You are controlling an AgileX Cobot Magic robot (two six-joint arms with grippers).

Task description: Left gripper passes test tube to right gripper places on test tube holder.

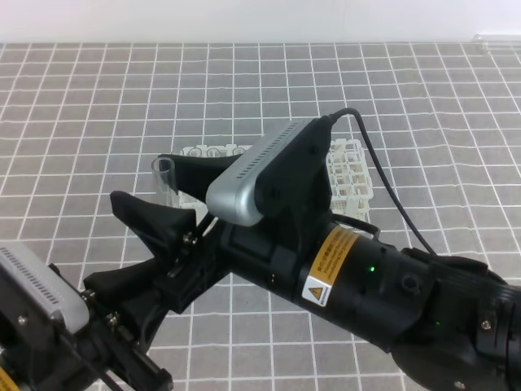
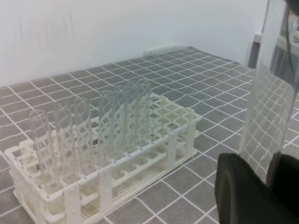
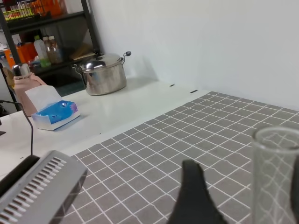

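The test tube (image 1: 167, 174) stands upright between the two arms, in front of the white test tube holder (image 1: 352, 175). My left gripper (image 1: 183, 261) reaches up from the bottom left and is shut on the tube's lower part; the left wrist view shows the test tube (image 2: 271, 93) rising from the gripper's (image 2: 268, 179) black fingers (image 2: 243, 186). My right gripper (image 1: 140, 177) straddles the tube's top, open, with a gap on each side. The right wrist view has the test tube (image 3: 275, 172) standing between that gripper's (image 3: 243, 177) spread fingers (image 3: 191, 196).
Several other clear tubes (image 2: 124, 116) stand in the holder (image 2: 154, 154). A flat, whitish object lies on the grid mat near the back wall. Off the mat's end are a steel pot (image 3: 103, 72), a blue box (image 3: 56, 112) and dark shelves (image 3: 46, 28).
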